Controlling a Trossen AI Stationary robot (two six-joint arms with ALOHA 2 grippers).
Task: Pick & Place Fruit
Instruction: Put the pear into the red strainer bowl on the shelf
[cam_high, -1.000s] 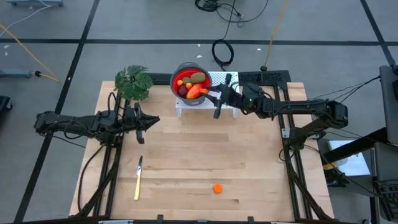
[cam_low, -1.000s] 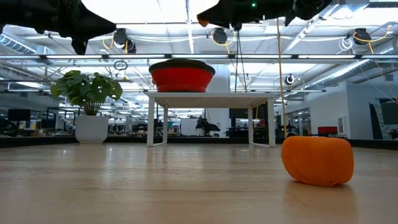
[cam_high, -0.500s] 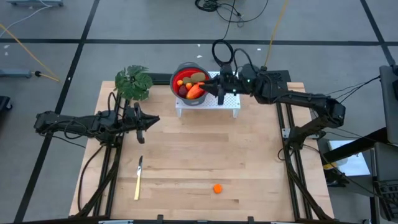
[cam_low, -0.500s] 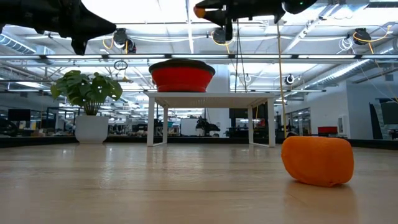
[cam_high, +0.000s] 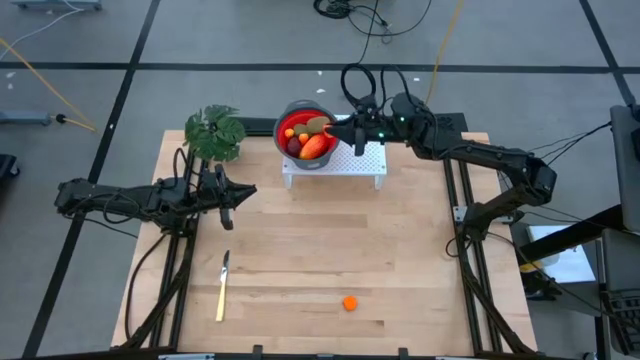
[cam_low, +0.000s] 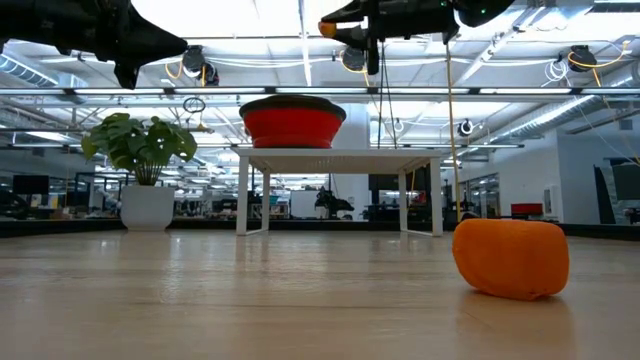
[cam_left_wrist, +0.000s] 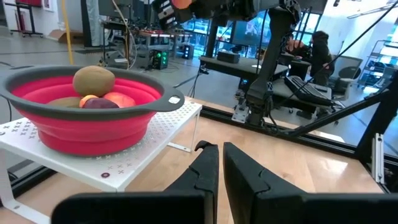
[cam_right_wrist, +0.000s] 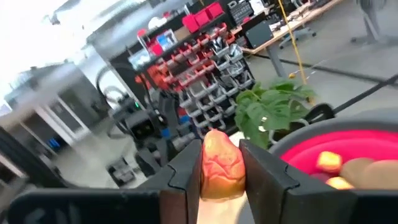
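While reaching level over the red bowl (cam_high: 304, 138), right gripper (cam_high: 340, 132) fingers are pinching one orange fruit piece (cam_right_wrist: 222, 163); left gripper (cam_high: 227, 207) fingers closed, empty; one orange piece (cam_high: 349, 302) lying on desk (cam_high: 400, 260).

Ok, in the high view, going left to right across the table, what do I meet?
Left gripper level with the yellow knife (order between them unclear) → red bowl of fruit on the white stand → orange fruit near the front edge → right gripper, clamped on a piece of fruit.

pale wood-plank table (cam_high: 300, 260), matt finish
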